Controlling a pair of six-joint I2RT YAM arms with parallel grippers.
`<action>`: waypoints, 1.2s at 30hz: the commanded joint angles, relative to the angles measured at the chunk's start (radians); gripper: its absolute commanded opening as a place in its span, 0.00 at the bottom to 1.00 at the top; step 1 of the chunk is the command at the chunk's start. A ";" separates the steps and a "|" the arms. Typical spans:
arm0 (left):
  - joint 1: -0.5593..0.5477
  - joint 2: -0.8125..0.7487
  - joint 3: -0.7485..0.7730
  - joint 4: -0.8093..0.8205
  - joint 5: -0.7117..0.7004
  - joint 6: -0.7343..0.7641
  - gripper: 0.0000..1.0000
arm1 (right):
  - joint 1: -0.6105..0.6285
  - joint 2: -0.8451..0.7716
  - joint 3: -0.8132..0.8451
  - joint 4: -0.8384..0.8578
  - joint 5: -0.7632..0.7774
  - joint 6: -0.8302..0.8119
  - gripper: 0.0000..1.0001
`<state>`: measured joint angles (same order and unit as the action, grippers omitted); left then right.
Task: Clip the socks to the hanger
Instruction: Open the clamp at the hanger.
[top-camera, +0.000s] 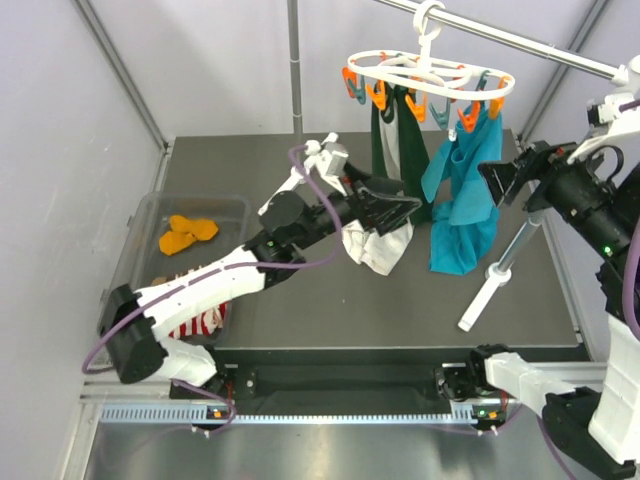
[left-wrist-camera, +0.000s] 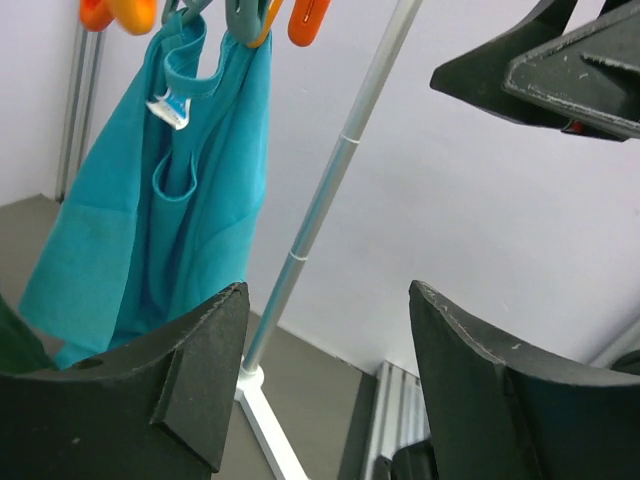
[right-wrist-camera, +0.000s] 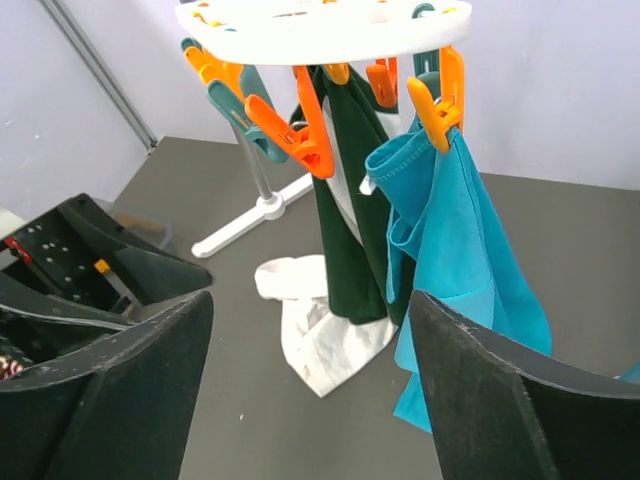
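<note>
The hanger (right-wrist-camera: 320, 32) hooks over a grey rail (top-camera: 520, 40), its oval ring level, long axis running left to right in the top view. From its clips (right-wrist-camera: 300, 135) a green cloth (top-camera: 385, 135) and a teal cloth (top-camera: 462, 200) hang lengthwise down. The teal one has a small tag (left-wrist-camera: 168, 108), its writing too small to read. A white cloth (right-wrist-camera: 320, 340) is crumpled on the table (top-camera: 300, 300) below the green one. A clear bin (top-camera: 140, 225) at the left holds orange socks (top-camera: 187, 234) and a red-and-white striped sock (top-camera: 197, 325). The left gripper (left-wrist-camera: 328, 370) and the right gripper (right-wrist-camera: 310, 330) face the hanger, both spread wide and empty.
</note>
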<state>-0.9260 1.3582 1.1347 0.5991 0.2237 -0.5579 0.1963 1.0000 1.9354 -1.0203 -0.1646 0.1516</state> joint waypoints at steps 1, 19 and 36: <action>-0.020 0.085 0.124 0.127 -0.069 0.115 0.68 | 0.006 0.040 0.042 0.031 -0.006 0.000 0.77; -0.088 0.016 -0.052 0.148 -0.156 0.081 0.63 | 0.181 0.249 0.180 0.118 0.144 -0.210 0.77; -0.088 -0.263 -0.328 0.056 -0.205 -0.037 0.60 | 0.244 0.267 0.114 0.229 0.304 -0.261 0.66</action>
<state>-1.0142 1.1706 0.8574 0.6632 0.0422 -0.5476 0.4255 1.2751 2.0418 -0.8547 0.1131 -0.0952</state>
